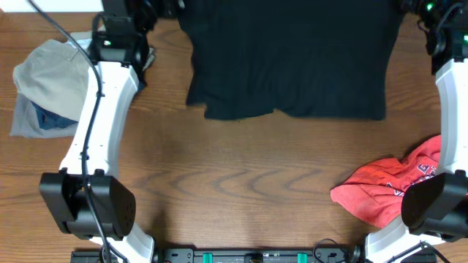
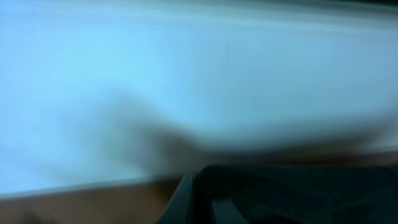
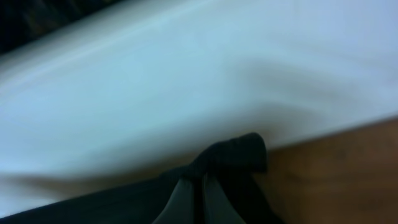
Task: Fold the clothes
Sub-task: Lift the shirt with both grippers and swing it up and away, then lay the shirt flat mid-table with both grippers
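The black shirt (image 1: 289,58) hangs from both my grippers above the far middle of the wooden table (image 1: 234,168), its far part cut off by the top edge. At its far left corner my left gripper (image 1: 162,9) is shut on the cloth; the blurred left wrist view shows a dark finger (image 2: 185,199) against the black shirt (image 2: 298,193). At the far right corner my right gripper (image 1: 413,6) is shut on the cloth too. The right wrist view shows its fingers (image 3: 183,196) pressed together, with a bunch of the black shirt (image 3: 236,152) pinched between them.
A khaki garment (image 1: 47,77) lies at the far left over a blue one (image 1: 51,120). A crumpled red printed tee (image 1: 387,190) sits at the near right beside the right arm's base. Pale surface fills the background of both wrist views.
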Tool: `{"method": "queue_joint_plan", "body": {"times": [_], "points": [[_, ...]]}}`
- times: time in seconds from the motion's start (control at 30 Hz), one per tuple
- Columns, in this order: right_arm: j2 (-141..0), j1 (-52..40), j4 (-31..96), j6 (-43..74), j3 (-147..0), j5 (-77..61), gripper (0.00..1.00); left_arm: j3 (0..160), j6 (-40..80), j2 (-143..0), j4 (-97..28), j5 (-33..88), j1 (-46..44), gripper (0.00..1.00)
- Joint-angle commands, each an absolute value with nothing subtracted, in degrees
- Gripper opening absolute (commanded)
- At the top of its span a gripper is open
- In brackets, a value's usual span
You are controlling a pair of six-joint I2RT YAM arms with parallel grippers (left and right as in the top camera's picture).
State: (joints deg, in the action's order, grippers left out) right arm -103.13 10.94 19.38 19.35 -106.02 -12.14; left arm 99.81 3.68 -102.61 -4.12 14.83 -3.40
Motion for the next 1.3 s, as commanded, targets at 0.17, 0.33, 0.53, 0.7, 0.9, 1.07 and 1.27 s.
{"method": "queue_joint_plan", "body": {"times": [0.17, 0.33, 0.53, 0.7, 0.9, 1.07, 1.27], "points": [[-100.7, 14.9, 32.0, 17.6, -125.9, -3.8, 0.01, 125.3, 5.7, -99.7, -12.1, 12.7, 3.1, 0.06], [-101.7, 14.8, 48.0, 12.2, -124.3, 1.3, 0.01, 125.3, 5.6, -100.0, -36.2, 22.1, 3.4, 0.06], [-105.9, 14.3, 60.7, 10.1, -115.3, 6.3, 0.01, 120.9, 4.5, -102.9, -64.8, 22.5, 1.2, 0.06], [-107.6, 14.3, 63.2, 10.2, -103.5, 9.6, 0.01, 114.3, 1.5, -106.2, -76.2, 22.5, -2.2, 0.06], [-107.6, 14.9, 66.4, 10.2, -91.2, 14.5, 0.01, 102.4, -0.6, -107.0, -87.9, 22.5, -5.2, 0.06], [-107.6, 16.1, 67.6, 10.2, -84.0, 18.2, 0.01, 90.5, -1.7, -106.9, -92.1, 22.5, -6.2, 0.06], [-107.6, 17.2, 67.5, 12.0, -81.1, 18.2, 0.01, 79.6, -2.1, -106.9, -88.0, 22.5, -6.3, 0.08]]}}
